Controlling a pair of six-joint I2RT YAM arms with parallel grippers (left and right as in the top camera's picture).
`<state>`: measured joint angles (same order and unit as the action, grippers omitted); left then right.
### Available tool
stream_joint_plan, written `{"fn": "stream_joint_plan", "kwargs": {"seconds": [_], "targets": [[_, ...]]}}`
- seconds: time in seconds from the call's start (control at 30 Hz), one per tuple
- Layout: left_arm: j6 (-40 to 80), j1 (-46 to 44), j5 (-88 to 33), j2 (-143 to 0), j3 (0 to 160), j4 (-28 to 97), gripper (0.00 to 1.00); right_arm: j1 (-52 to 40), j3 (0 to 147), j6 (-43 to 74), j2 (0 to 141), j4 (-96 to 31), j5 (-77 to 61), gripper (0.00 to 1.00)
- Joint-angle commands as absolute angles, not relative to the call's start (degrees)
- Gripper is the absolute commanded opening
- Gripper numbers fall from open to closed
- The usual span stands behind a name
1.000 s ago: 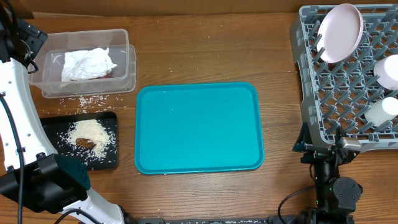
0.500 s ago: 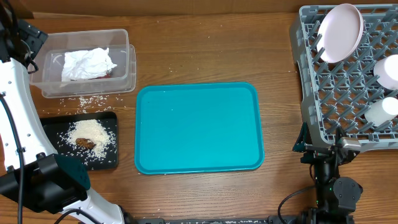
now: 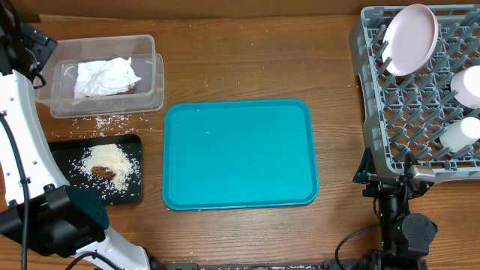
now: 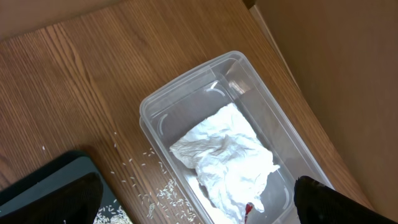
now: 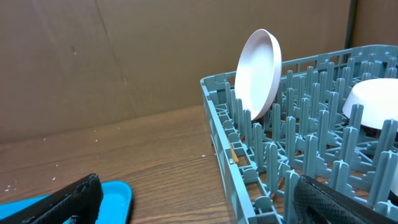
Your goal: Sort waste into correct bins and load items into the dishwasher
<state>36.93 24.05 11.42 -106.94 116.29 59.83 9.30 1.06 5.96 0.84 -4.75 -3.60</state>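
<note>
Napkin (image 4: 227, 158) in the clear tub (image 4: 180, 115) looks light and squishy, so pinch a raised fold. Left fingers (image 4: 323, 202) and right fingers (image 5: 78, 199) both spread wide, empty.

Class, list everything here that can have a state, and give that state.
Clear tub, open, holding the napkin.
Napkin, crumpled.
Black tray, holding rice and a brown scrap.
Teal tray, empty.
Rack, partly loaded.
Plate, on edge in the rack.
Left fingers, apart, empty.
Right fingers, apart, empty.
</note>
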Motion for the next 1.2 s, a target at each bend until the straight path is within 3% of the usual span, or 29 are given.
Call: {"fn": "stream_joint_plan", "kwargs": {"seconds": [0.0,0.33,0.73,0.9,1.17], "targets": [[36.0,24.3,12.2,-107.8,116.5,59.8,1.0,9.5,0.4,5.8,0.2,-4.6,-3.3,1.0],[35.2,24.4,12.4,-107.5,116.5,60.1,1.0,9.5,0.4,5.8,0.2,-4.6,-3.3,1.0],[32.6,23.9,12.4,-105.1,113.7,78.1,1.0,9.5,0.4,5.7,0.2,-4.6,-3.3,1.0],[32.1,22.9,10.9,-97.9,100.0,73.5,1.0,9.5,0.4,5.8,0.2,-4.6,-3.3,1.0],[22.2,19.4,-0.9,-81.1,67.8,48.4,1.0,9.5,0.4,5.8,0.2,-4.6,-3.3,1.0]]}}
